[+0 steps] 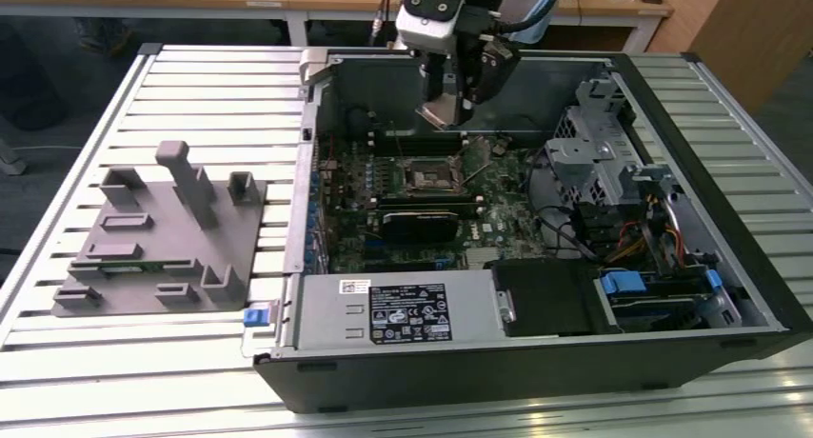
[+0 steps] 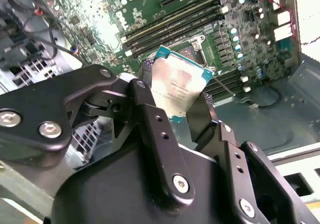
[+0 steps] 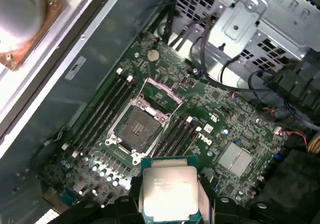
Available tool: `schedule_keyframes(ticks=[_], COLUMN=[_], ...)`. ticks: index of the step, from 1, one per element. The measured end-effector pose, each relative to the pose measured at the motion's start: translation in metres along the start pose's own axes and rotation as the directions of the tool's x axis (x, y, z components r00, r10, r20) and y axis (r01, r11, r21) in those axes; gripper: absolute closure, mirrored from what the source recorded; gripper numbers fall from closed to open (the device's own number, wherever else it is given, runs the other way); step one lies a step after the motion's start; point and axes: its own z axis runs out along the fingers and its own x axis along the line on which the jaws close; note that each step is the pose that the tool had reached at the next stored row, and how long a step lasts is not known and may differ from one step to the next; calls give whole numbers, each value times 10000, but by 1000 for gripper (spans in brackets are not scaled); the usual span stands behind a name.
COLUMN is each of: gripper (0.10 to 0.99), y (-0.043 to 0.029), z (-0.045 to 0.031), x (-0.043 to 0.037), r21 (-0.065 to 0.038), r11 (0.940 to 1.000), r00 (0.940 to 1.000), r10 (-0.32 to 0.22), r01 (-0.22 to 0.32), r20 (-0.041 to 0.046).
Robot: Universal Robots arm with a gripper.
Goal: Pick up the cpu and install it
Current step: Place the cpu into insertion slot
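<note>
My gripper (image 1: 447, 105) hangs inside the open computer case, over the far part of the motherboard (image 1: 508, 209). It is shut on the cpu (image 2: 177, 86), a flat square chip with a silvery top and a teal edge, held by two opposite sides between the black fingers (image 2: 145, 101). The first wrist view shows the cpu (image 3: 169, 189) in the air, apart from the board. The socket (image 3: 137, 126) lies beneath and a little ahead, its metal frame swung up and its contact field bare. In the exterior view the socket (image 1: 429, 176) is nearer than the gripper.
Memory slots (image 3: 102, 114) flank the socket on both sides. A metal drive cage (image 1: 610, 162) with cables fills the case on the exterior view's right, a power supply (image 1: 394, 309) the near end. A grey fixture block (image 1: 159, 238) sits on the slatted table at the exterior view's left.
</note>
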Motion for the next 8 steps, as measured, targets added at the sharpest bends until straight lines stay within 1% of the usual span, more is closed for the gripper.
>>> schedule_keyframes(ticks=[4,8], gripper=[561,561], y=[0,-1], z=[12,19], x=[0,1], r21=[7,12], r11=[9978,9918], r00=[9978,9918], r10=[667,1276], r01=[-667,-1277], r20=[30,57])
